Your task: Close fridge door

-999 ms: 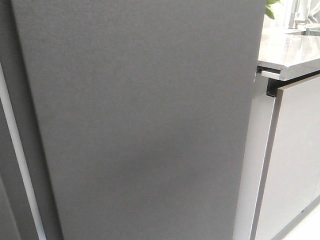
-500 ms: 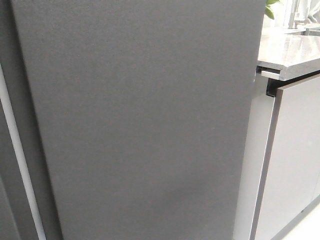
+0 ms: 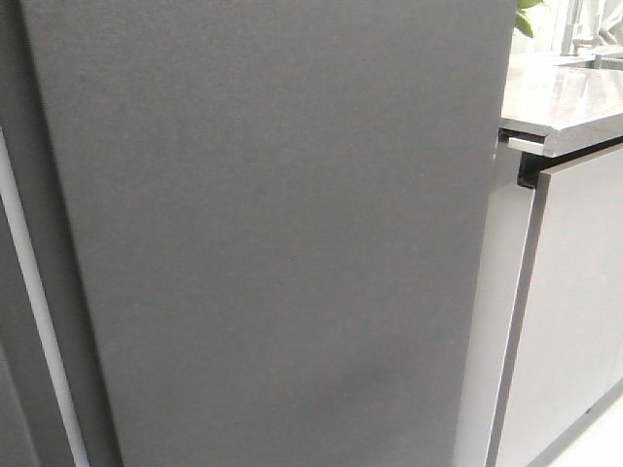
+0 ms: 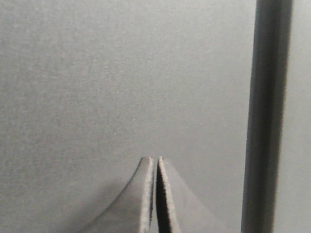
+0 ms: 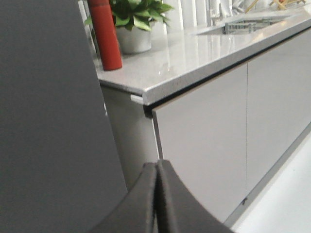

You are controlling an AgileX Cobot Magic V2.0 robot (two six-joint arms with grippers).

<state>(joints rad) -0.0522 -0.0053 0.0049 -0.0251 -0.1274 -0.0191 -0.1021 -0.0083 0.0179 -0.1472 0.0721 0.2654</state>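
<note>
the fridge door is filling most of the front view, running from the upper left of the frame down to the lower centre, its matte grained charcoal face tilting slightly so the right edge is slanting from upper right toward lower centre. at the far left of that frame a narrow dark panel with a pale vertical strip is lying beside the door. neither gripper is appearing in the front view. the left wrist view alone is showing the left gripper at lower centre, its two fingers pressed together with only a hairline seam between them, holding nothing, the tips pointing at the grained grey face with a soft shadow beneath them; whether the tips are touching cannot be told. a dark vertical band is standing at the right of that frame. the right wrist view alone is showing the right gripper at lower centre, fingers likewise closed together and empty, sitting in open room before the light-grey cabinet front. the door's face is occupying the left of that frame. on the pale worktop, upper left, a red bottle and a potted plant are standing near each other, details soft.
</note>
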